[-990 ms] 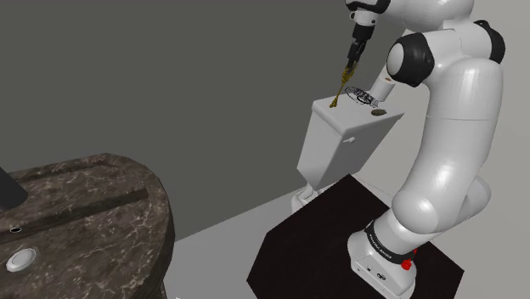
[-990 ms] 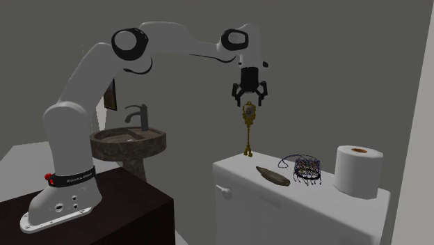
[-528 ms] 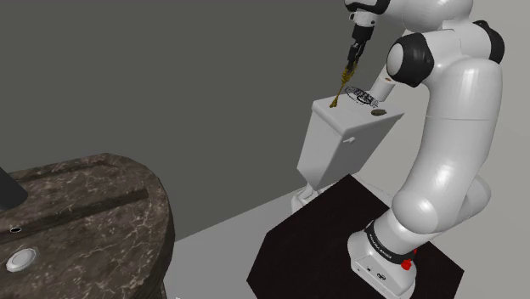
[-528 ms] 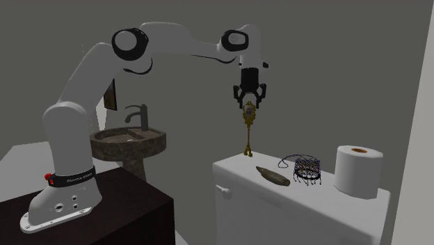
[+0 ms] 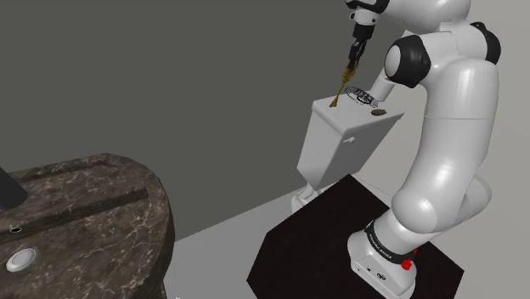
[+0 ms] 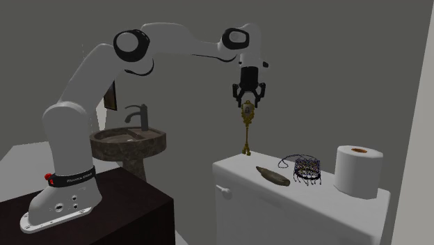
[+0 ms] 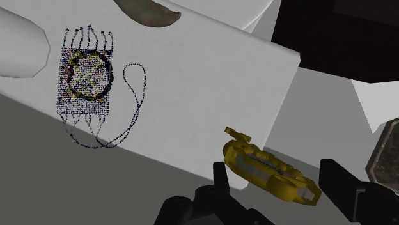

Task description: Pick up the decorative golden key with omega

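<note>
The golden key (image 6: 246, 129) hangs upright, its ornate head clasped in my black gripper (image 6: 248, 102), which is shut on it. The key's tip hovers just over the far corner of the white toilet tank lid (image 6: 278, 198). In the shoulder view the key (image 5: 343, 83) dangles below the gripper (image 5: 354, 53) above the tank (image 5: 340, 140). The wrist view has the key's golden head (image 7: 268, 169) between the two fingers of the gripper (image 7: 278, 182), with the lid (image 7: 192, 96) beneath.
On the lid lie a brown oblong object (image 6: 272, 175), a dark wire basket with a cord (image 6: 307, 169) and a toilet paper roll (image 6: 357, 169). A dark marble sink (image 6: 129, 143) with a faucet stands behind. The dark stand (image 5: 323, 246) bears the arm's base.
The fingers, spread a second ago, have shut on the key's head. Hand and key have crept up very slightly; the rest of the arm has hardly moved.
</note>
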Robot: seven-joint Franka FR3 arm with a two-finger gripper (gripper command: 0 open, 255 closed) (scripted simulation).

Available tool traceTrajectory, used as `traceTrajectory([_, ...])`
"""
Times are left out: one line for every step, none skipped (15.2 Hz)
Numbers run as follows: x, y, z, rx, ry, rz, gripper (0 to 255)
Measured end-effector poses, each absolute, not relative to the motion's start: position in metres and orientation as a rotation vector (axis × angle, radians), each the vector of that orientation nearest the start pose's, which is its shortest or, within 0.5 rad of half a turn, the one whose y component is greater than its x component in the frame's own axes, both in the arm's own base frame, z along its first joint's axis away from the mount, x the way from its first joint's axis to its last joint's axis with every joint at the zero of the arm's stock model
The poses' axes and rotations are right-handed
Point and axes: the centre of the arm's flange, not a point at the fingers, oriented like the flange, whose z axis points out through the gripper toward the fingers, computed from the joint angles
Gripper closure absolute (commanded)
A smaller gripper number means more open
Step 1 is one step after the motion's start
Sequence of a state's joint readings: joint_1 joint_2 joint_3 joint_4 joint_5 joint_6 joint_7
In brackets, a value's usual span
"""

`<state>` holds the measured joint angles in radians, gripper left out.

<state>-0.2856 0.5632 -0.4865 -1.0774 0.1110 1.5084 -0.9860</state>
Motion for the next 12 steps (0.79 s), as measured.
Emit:
traceTrajectory([0.566, -0.402, 0.527, -3.14, -0.432, 0.246, 255])
traceTrajectory([0.566, -0.402, 0.531, -3.141, -0.431, 0.247, 255])
traceTrajectory([0.565, -0.402, 0.536, -3.132, -0.429, 0.258, 255])
traceTrajectory([0.565, -0.403, 0.545, -3.144, -0.433, 0.242, 255])
traceTrajectory([0.566, -0.403, 0.548, -3.146, -0.431, 0.241, 255])
traceTrajectory([0.566, -0.402, 0.554, -3.149, -0.431, 0.237, 255])
traceTrajectory([0.566, -0.402, 0.559, -3.141, -0.431, 0.245, 255])
traceTrajectory([0.566, -0.402, 0.564, -3.137, -0.428, 0.252, 255])
traceTrajectory([0.565, -0.403, 0.572, -3.144, -0.431, 0.241, 255])
traceTrajectory([0.566, -0.403, 0.577, -3.146, -0.431, 0.239, 255])
traceTrajectory([0.565, -0.402, 0.582, -3.143, -0.429, 0.243, 255])
traceTrajectory([0.566, -0.402, 0.585, -3.149, -0.433, 0.234, 255])
